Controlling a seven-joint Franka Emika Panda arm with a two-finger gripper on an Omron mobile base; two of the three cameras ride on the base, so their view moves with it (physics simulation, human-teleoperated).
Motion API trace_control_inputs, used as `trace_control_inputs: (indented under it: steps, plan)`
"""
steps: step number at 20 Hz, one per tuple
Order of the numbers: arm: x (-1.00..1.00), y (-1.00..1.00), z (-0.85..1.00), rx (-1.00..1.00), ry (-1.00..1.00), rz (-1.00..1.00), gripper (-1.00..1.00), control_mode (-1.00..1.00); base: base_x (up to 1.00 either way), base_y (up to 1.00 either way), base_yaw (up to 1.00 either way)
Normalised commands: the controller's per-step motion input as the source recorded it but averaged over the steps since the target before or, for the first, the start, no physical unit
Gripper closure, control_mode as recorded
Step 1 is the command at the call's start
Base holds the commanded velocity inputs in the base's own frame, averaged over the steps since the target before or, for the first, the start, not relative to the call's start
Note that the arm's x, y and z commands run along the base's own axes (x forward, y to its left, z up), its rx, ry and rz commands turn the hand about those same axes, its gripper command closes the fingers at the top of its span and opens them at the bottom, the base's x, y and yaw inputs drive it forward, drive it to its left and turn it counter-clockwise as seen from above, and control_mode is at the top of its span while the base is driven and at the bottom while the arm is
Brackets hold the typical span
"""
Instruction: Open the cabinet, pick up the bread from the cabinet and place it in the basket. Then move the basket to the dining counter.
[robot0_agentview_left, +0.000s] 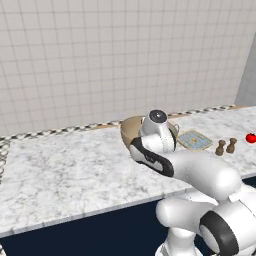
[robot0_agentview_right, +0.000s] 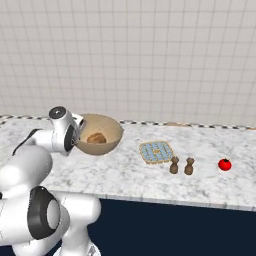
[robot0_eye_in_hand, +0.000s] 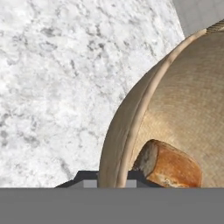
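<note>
Three views, taken in turn. From the left base view, the basket (robot0_agentview_left: 131, 131) sits on the white marble counter (robot0_agentview_left: 65, 170), toward the far edge near the tiled wall, mostly hidden behind the arm's wrist; only its tan left wall shows. Right of it lie a blue patterned mat (robot0_agentview_left: 194, 140), two small brown shakers (robot0_agentview_left: 225, 146) and a red tomato (robot0_agentview_left: 251, 138). This marble top over a plain navy front looks like the dining counter itself, so I judge the carry close to done.

From the right base view, the basket shows as a tan round bowl, tipped a little toward the camera, with the bread (robot0_agentview_right: 97, 138) inside on its bottom. The hand comes at the basket from its left, meeting the rim on that side. The mat, shakers and tomato are well apart to the right.

From the hand view, the gripper (robot0_eye_in_hand: 112, 178) is closed down tight on the basket rim, the rim running up and away from between the fingertips, one tip outside the wall, one inside. The bread lies just inside the rim beside the inner tip: golden-brown crust, paler cut end. The bowl's body extends away from the fingers to the right in this view, so letting go calls for the base to rest flat first
</note>
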Motion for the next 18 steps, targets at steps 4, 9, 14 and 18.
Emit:
trace_control_inputs:
  steps: [4,9,14,18]
  plan:
    - [0.85,-0.87,-0.19,0.0,0.04,-0.25,1.0,-1.0,0.0,0.0,0.0]
    - [0.3,-0.7,-0.37,0.02,0.01,-0.09,1.0,-1.0,0.0,0.0,0.0]
    - [-0.24,-0.52,-0.56,0.05,0.0,-0.06,1.0,-1.0,0.0,0.0,0.0]
    - [-0.1,-0.09,-0.56,0.05,0.0,-0.04,1.0,-1.0,0.0,0.0,0.0]
